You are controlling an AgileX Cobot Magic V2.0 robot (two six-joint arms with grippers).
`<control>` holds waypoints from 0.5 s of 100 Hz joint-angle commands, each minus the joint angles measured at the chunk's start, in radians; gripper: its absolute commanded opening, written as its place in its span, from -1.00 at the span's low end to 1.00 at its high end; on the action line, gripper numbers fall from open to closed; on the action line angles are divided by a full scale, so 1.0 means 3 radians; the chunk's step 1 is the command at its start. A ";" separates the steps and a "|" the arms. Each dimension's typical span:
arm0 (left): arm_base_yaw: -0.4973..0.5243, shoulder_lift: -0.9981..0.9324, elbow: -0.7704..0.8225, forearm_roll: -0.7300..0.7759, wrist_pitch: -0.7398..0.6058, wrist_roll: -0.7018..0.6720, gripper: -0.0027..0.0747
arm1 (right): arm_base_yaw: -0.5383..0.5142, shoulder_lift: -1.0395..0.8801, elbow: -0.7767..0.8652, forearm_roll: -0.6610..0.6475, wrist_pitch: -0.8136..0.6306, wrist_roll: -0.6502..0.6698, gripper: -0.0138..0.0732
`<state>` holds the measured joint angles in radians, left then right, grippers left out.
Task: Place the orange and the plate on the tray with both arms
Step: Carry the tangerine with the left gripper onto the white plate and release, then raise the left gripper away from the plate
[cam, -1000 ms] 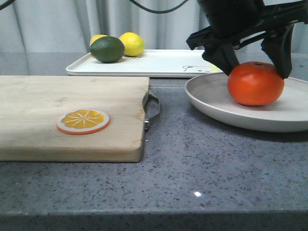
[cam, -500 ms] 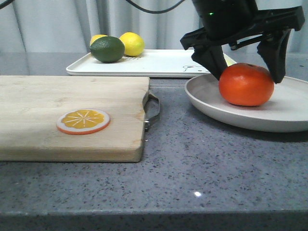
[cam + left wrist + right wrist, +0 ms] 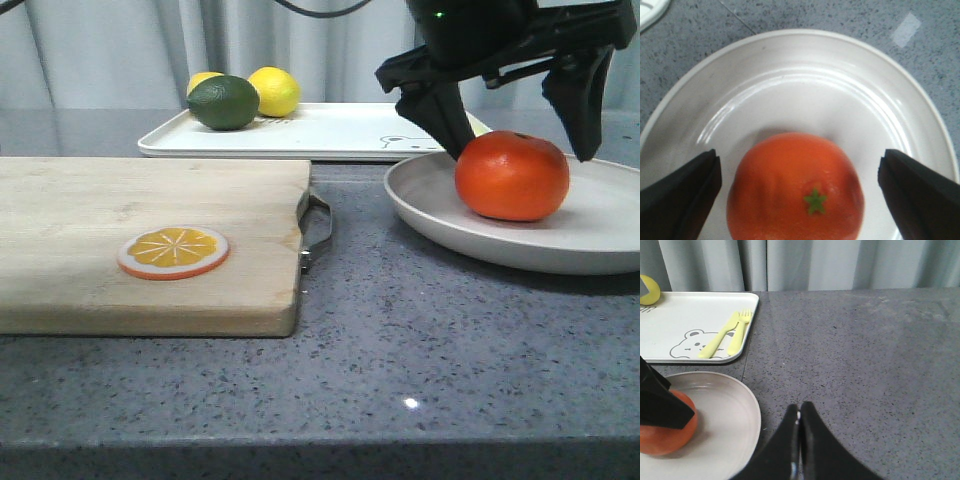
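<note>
The orange (image 3: 512, 177) rests on the off-white plate (image 3: 440, 215) at the right of the table. My left gripper (image 3: 522, 152) is open and hangs just above the orange, one finger on each side, neither touching it. In the left wrist view the orange (image 3: 796, 187) lies between the spread fingers (image 3: 680, 200) on the plate (image 3: 790, 85). The white tray (image 3: 330, 130) lies behind the plate. My right gripper (image 3: 800, 407) is shut and empty over bare table beside the plate (image 3: 725, 425); the orange (image 3: 665, 430) and tray (image 3: 690, 315) show there too.
A wooden cutting board (image 3: 150, 210) with an orange slice disc (image 3: 172, 252) lies at the left. A lime (image 3: 222, 102) and two lemons (image 3: 274, 90) sit on the tray's far left. A yellow fork and knife (image 3: 730, 332) lie on the tray's right end.
The left gripper, around the orange a second ago, shifted it a little left on the plate, then opened wider. The orange now sits free.
</note>
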<state>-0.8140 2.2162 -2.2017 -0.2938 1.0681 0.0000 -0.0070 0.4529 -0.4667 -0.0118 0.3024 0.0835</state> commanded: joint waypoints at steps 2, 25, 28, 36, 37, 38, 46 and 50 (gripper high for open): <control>-0.0025 -0.0220 -0.0279 -0.0056 -0.0045 -0.0021 0.65 | -0.0012 0.0037 -0.0113 -0.0025 -0.0281 -0.0018 -0.81; 0.0027 -0.0220 -0.0700 0.0003 0.0407 -0.0027 0.53 | -0.0012 0.0037 -0.0113 -0.0025 -0.0245 -0.0018 -0.81; 0.0034 -0.0220 -0.0727 0.0020 0.0466 -0.0027 0.47 | -0.0012 0.0037 -0.0113 -0.0025 -0.0230 -0.0018 -0.81; 0.0062 -0.0234 -0.0776 0.0049 0.0579 -0.0027 0.24 | -0.0012 0.0037 -0.0113 -0.0028 -0.0215 -0.0018 -0.81; 0.0062 -0.0246 -0.0776 0.0049 0.0586 -0.0027 0.20 | -0.0012 0.0037 -0.0113 -0.0028 -0.0215 -0.0018 -0.81; 0.0068 -0.0251 -0.0779 0.0049 0.0584 -0.0027 0.18 | -0.0012 0.0037 -0.0113 -0.0028 -0.0215 -0.0018 -0.81; 0.0069 -0.0300 -0.0779 0.0081 0.0572 0.0000 -0.02 | -0.0012 0.0037 -0.0113 -0.0031 -0.0214 -0.0018 -0.81; 0.0069 -0.0342 -0.0779 0.0081 0.0548 0.0000 -0.06 | -0.0012 0.0037 -0.0113 -0.0031 -0.0214 -0.0018 -0.81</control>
<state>-0.7956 2.2078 -2.3997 -0.2571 1.2529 0.0000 -0.0070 0.4529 -0.4667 -0.0118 0.3061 0.0835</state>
